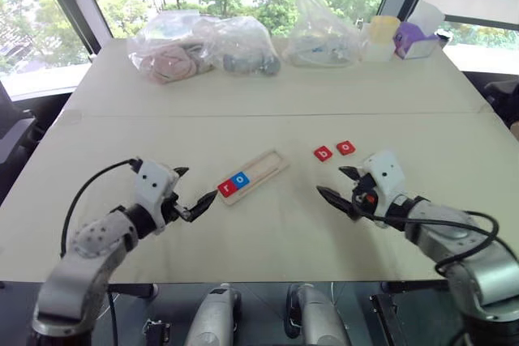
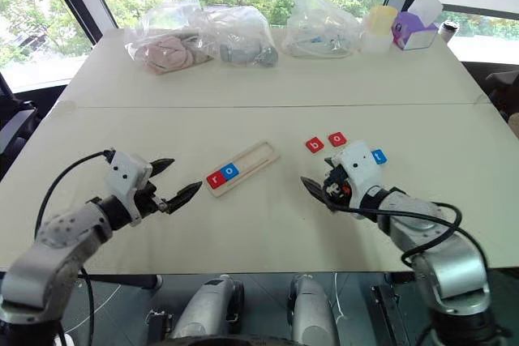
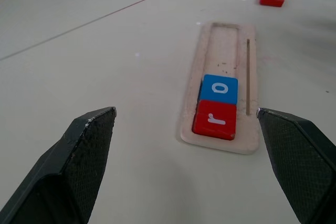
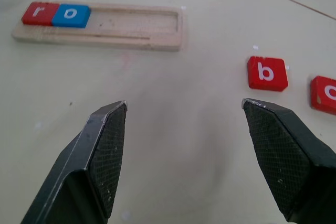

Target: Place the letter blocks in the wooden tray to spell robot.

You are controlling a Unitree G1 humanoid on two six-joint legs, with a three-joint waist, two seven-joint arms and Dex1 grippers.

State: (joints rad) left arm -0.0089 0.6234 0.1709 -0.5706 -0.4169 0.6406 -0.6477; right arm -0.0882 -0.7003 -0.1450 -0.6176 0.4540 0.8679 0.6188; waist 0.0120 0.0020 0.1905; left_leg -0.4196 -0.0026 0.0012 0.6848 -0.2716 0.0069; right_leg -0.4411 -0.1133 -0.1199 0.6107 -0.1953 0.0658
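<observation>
The wooden tray (image 1: 268, 166) lies slanted on the table between my two grippers. At its near end sit two letter blocks side by side, a red "r" (image 1: 225, 188) and a blue "o" (image 1: 239, 179); the remainder of the slot is bare. On the table to the right of the tray lie a red "b" (image 1: 323, 153) and a red "o" (image 1: 345, 147). A blue block (image 2: 379, 156) peeks out behind my right wrist. My left gripper (image 1: 199, 182) is open just left of the tray's near end. My right gripper (image 1: 331, 180) is open just in front of the red "b".
Clear plastic bags (image 1: 203, 46) with soft items and another bag (image 1: 324, 34) stand along the far edge of the table. A yellow cup (image 1: 383, 34) and a purple box (image 1: 413, 38) sit at the far right corner.
</observation>
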